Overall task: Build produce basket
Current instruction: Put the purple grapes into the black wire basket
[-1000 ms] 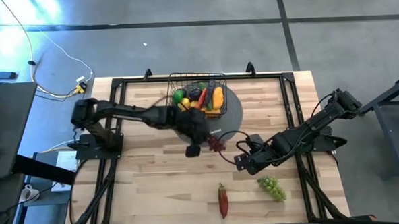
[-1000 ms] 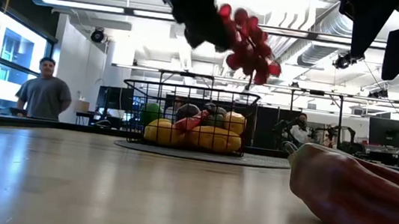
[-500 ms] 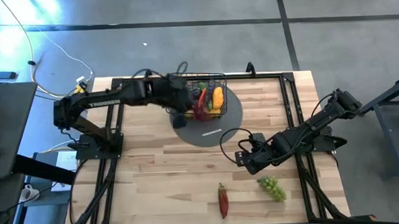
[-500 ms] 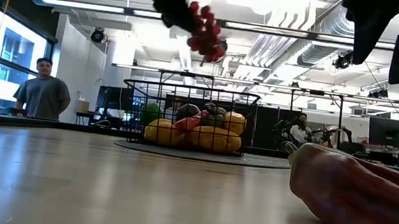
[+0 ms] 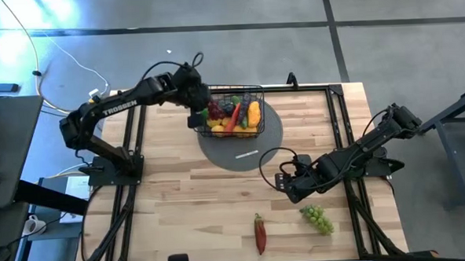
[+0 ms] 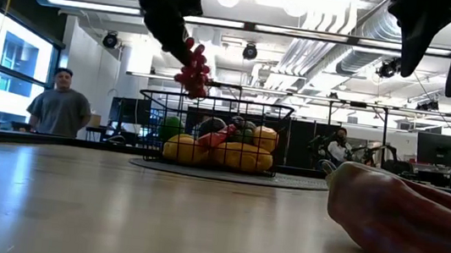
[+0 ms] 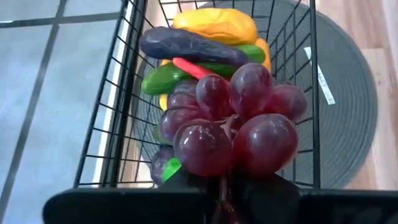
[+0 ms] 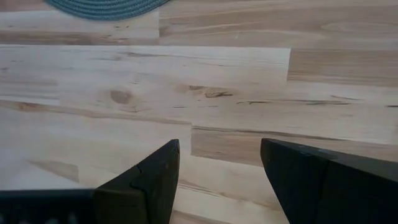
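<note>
The black wire basket [image 5: 232, 115] stands on the round grey mat [image 5: 253, 145] near the table's far edge. It holds yellow, green, orange and purple toy produce [image 6: 221, 147]. My left gripper [image 5: 199, 115] is shut on a bunch of purple grapes [image 5: 214, 111] above the basket's left end. In the left wrist view the grapes [image 7: 231, 124] sit over the basket's rim [image 7: 127, 81]. My right gripper [image 5: 286, 185] is open above bare table, to the near right of the mat. Green grapes [image 5: 317, 219] and a red pepper [image 5: 260, 233] lie near the table's near edge. My left gripper pinches the grape bunch at its stem end [image 7: 221, 194] between the two fingers. The fingers [image 6: 169, 20] slant downward from the left. The bunch [image 6: 193, 70] hangs below them, lifted clear, just above the basket's top rim [image 6: 211, 99].
A small white strip [image 5: 246, 154] lies on the mat's near part. The red pepper [image 6: 406, 219] fills the low view's right foreground. A person [image 6: 58, 106] stands in the room beyond the table. The black frame rails [image 5: 136, 162] run along the table's sides.
My left gripper has carried the purple grapes from above the mat's near edge toward the table's far edge and slightly left, to above the basket's left end. The bunch has stayed hanging from the shut fingers.
</note>
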{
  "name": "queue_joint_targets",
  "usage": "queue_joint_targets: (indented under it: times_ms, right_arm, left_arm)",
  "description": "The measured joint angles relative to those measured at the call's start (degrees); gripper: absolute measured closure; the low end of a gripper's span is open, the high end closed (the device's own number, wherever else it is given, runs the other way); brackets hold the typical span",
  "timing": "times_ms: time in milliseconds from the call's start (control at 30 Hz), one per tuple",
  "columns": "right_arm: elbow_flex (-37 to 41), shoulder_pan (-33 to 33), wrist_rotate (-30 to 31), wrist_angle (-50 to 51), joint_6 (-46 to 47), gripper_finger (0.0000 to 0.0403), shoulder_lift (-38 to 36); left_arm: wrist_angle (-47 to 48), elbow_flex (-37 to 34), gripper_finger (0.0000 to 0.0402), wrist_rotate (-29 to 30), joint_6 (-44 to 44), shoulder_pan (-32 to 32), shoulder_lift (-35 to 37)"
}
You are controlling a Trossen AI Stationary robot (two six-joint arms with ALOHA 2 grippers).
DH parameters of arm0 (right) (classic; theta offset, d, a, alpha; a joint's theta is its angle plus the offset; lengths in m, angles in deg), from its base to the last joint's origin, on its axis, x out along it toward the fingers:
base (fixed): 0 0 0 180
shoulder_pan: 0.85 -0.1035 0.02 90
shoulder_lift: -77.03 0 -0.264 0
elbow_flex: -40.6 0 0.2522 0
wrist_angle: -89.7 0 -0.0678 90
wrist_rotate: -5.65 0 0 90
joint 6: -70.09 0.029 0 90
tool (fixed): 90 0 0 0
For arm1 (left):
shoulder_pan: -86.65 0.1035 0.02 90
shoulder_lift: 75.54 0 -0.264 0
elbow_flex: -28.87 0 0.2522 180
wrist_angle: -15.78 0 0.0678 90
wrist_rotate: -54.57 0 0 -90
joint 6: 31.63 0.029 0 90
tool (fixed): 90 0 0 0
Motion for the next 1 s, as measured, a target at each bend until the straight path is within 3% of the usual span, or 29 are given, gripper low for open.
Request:
queue_joint_targets:
  times_ms: [367, 833, 1000]
  right_arm:
    - [0.00, 0.00, -0.08, 0.29, 2.65, 0.0197, 0.00]
    - [0.00, 0.00, -0.12, -0.44, 4.36, 0.0197, 0.00]
    - [0.00, 0.00, -0.62, -1.44, 5.21, 0.0197, 0.00]
  left_arm:
    - [6.07, 0.02, 0.0394, -1.77, 4.91, 3.55, -4.49]
    - [9.09, 0.02, 0.0394, -1.60, 4.49, 3.39, -8.68]
    - [9.44, 0.02, 0.0375, -1.26, 3.11, 3.38, -9.71]
